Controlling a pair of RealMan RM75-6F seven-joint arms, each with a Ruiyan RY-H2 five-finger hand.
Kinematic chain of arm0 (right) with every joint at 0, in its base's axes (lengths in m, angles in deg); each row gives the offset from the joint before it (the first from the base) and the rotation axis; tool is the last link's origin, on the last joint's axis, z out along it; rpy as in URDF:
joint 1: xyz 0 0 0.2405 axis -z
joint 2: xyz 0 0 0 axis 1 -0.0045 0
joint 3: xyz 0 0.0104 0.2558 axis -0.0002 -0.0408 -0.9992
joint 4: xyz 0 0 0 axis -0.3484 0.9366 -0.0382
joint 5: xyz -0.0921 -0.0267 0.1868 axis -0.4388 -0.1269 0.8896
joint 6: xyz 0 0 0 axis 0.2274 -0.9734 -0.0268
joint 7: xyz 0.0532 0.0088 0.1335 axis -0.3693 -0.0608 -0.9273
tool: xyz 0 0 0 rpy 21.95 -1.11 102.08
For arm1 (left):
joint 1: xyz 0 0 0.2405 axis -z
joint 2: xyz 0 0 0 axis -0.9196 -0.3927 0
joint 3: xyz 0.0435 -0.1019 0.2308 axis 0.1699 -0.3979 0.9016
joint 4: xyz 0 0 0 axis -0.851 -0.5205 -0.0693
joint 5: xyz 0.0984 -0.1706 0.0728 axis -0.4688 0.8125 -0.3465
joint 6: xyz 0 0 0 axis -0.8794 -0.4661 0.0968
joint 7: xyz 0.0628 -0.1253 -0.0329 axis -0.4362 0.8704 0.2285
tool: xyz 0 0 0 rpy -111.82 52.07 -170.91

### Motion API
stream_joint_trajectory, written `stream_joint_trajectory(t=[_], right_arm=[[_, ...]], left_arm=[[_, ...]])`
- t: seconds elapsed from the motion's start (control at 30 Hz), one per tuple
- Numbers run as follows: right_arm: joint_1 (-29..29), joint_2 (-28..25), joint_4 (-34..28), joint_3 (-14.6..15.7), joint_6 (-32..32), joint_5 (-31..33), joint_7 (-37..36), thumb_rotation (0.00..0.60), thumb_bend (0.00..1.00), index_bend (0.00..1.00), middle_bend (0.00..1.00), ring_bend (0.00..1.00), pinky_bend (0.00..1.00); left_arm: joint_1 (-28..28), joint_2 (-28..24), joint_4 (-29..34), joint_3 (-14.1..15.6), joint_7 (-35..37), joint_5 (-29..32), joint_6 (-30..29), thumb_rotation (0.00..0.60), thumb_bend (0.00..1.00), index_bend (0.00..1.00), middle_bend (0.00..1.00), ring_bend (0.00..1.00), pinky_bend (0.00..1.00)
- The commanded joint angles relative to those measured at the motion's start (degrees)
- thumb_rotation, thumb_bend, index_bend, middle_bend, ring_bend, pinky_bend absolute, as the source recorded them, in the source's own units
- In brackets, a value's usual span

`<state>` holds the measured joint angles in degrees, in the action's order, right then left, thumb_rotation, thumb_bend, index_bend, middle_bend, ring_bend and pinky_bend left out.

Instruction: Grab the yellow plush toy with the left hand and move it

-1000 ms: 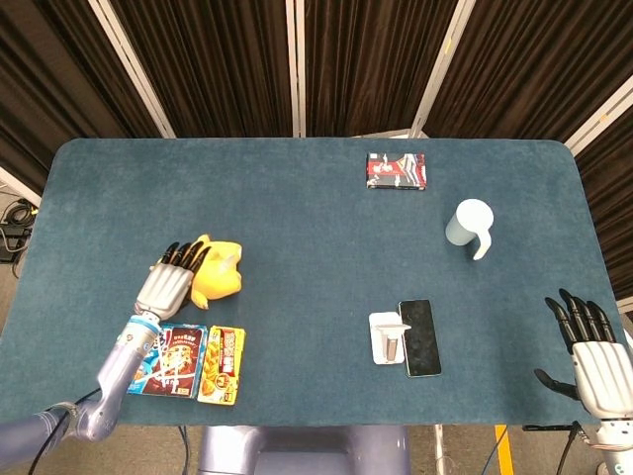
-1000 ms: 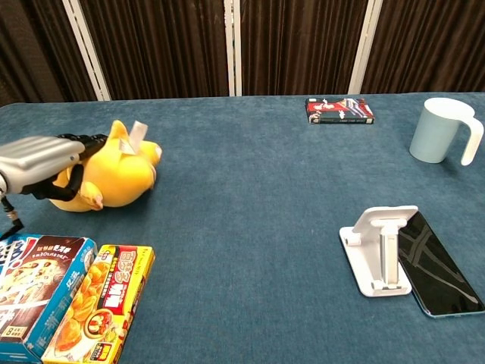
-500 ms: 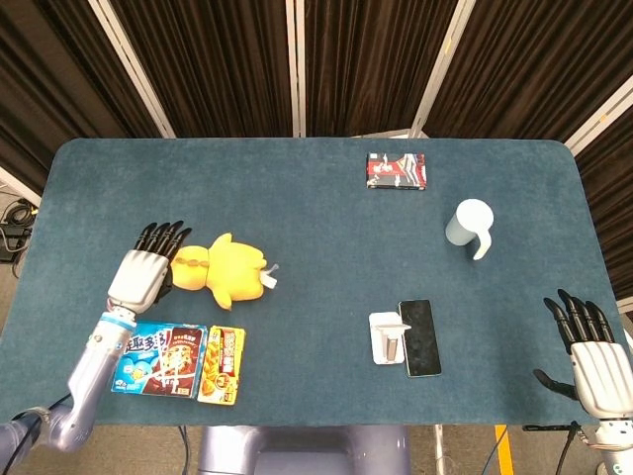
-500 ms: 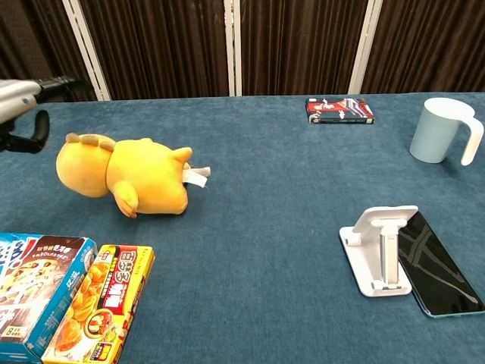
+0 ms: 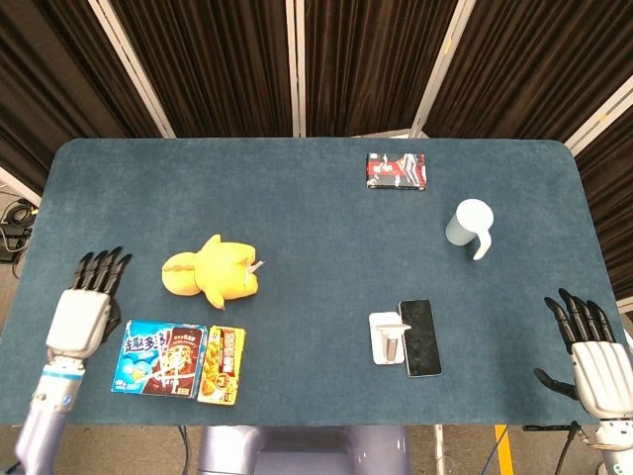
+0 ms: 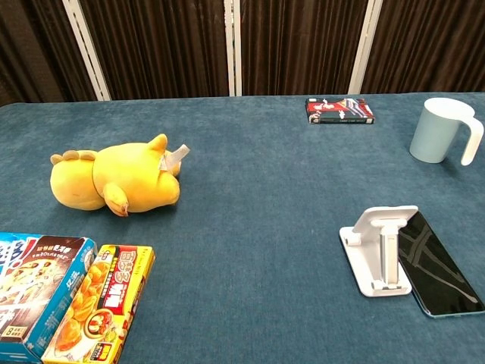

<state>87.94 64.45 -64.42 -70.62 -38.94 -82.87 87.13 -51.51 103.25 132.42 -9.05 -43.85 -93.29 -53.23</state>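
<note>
The yellow plush toy (image 5: 211, 272) lies on its side on the blue table, left of centre, with its white tag toward the right; the chest view shows the plush toy (image 6: 117, 181) at left. My left hand (image 5: 86, 306) hovers open near the table's left edge, fingers spread, well apart from the toy and holding nothing. It is out of the chest view. My right hand (image 5: 591, 357) hovers open at the front right corner, fingers spread and empty.
Two snack boxes (image 5: 181, 360) lie at the front left, just below the toy. A white phone stand (image 5: 387, 337) and a black phone (image 5: 419, 337) sit front right of centre. A pale mug (image 5: 471, 226) and a red packet (image 5: 397, 170) stand further back.
My left hand let go of the plush toy and drew back to the left and toward the front edge. The toy rolled and settled on the table. The right hand stayed still.
</note>
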Motion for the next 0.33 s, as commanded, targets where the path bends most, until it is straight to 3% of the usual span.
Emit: stream_joint_trajectory(t=[0.03,0.07,0.17,0.33], right_arm=[[0.08,-0.01,-0.11,0.0,-0.25,-0.16,0.09,0.6,0.16,0.0,0.0,0.0,0.0],[0.14,-0.01,-0.16,0.0,-0.45,-0.27,0.05,0.6,0.16,0.0,0.0,0.0,0.0],[0.31,-0.2,-0.29,-0.01,-1.04,-0.64,-0.19,0.6,0.16,0.0,0.0,0.0,0.0],[0.51,-0.31,-0.2,-0.06,-1.54,-0.75,-0.43,0.6,0.16,0.0,0.0,0.0,0.0]], left_arm=[[-2.7,-0.02,-0.58,0.9,0.35,-0.62,-3.05,0.6,0.68,0.0,0.0,0.0,0.0],[-3.74,-0.1,-0.85,1.24,0.2,-0.91,-4.17,0.6,0.53,0.0,0.0,0.0,0.0],[-6.29,-0.49,-1.14,1.87,0.06,-1.04,-6.7,0.6,0.29,0.0,0.0,0.0,0.0],[-8.12,-1.56,-0.64,2.21,1.35,-1.29,-7.75,0.6,0.22,0.0,0.0,0.0,0.0]])
